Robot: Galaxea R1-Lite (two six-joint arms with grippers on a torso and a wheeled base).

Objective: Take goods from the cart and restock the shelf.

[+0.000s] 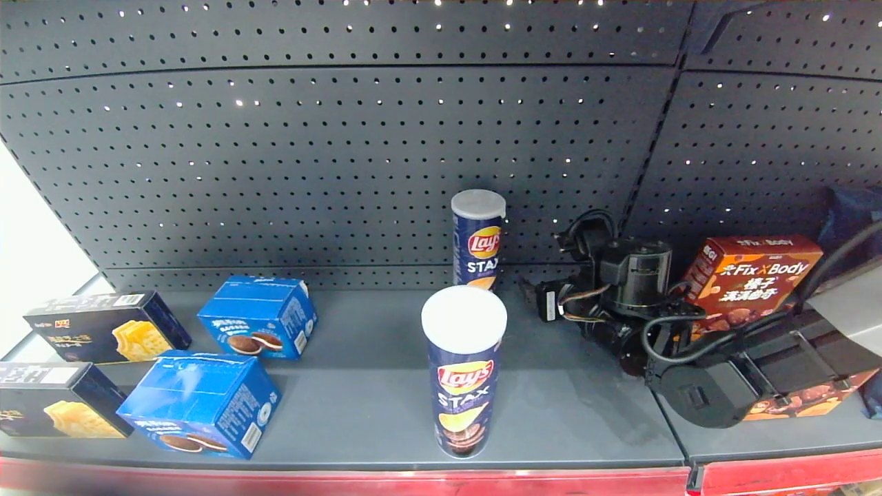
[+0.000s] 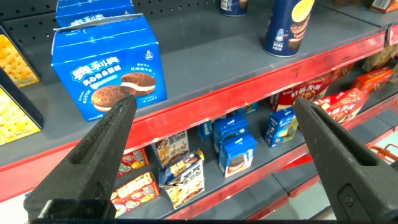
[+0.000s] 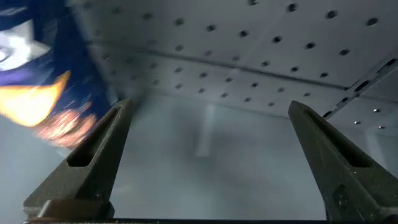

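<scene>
Grey steel makes up the shelf [image 1: 358,386] and the pegboard [image 1: 344,172] behind it, and two tall blue crisp cans stand upright on it in a file. The rear can [image 1: 477,238] is close to the pegboard and the front can [image 1: 463,368] near the red lip, which looks like a single-product column meant to face the aisle.

The right hand [image 3: 209,107] sits low over the shelf just beside the rear can, fingers spread wide and holding nothing. The blurred blue-and-yellow can wall lies outside one finger rather than between them, so the can looks already set down and released.

The left hand [image 2: 214,102] hangs in front of the shelf edge, also open and empty, pointed at a blue biscuit box [image 2: 106,65]. Blue biscuit boxes [image 1: 258,317] and black cracker boxes [image 1: 107,327] are grouped by kind to the left, with an orange box [image 1: 754,272] behind the right arm.

Nudging the rear can left into line with the front can seems the likely next step.
</scene>
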